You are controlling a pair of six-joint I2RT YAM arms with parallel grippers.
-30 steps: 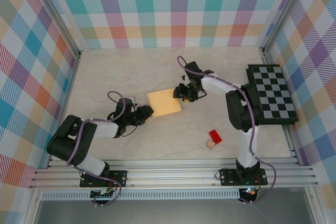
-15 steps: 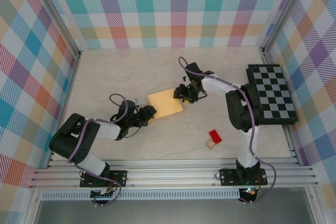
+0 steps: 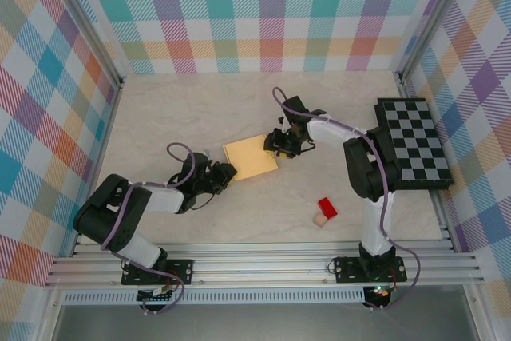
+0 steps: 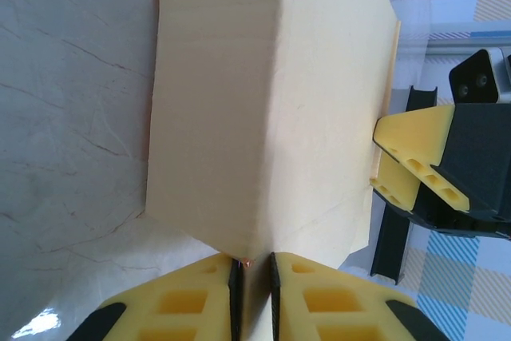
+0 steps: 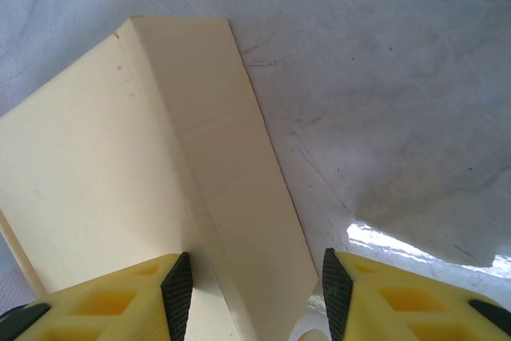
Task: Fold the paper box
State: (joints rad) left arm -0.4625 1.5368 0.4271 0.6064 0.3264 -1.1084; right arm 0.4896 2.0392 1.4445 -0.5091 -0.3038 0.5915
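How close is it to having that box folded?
Mostly done, it seems: the paper box already lies as a compact carton with creased sides. In hand: the left fingers pinch its near corner, while the right fingers straddle the opposite end, set apart. Left: probably a final press or tuck, then letting go.

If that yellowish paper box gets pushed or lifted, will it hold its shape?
Probably light: the paper box looks like thin, hollow card, so a push would likely slide it across the smooth table. It seems fairly stiff along its creased edges, yet the corner pinched in the left gripper could crumple. Flat-sided, it shouldn't roll.
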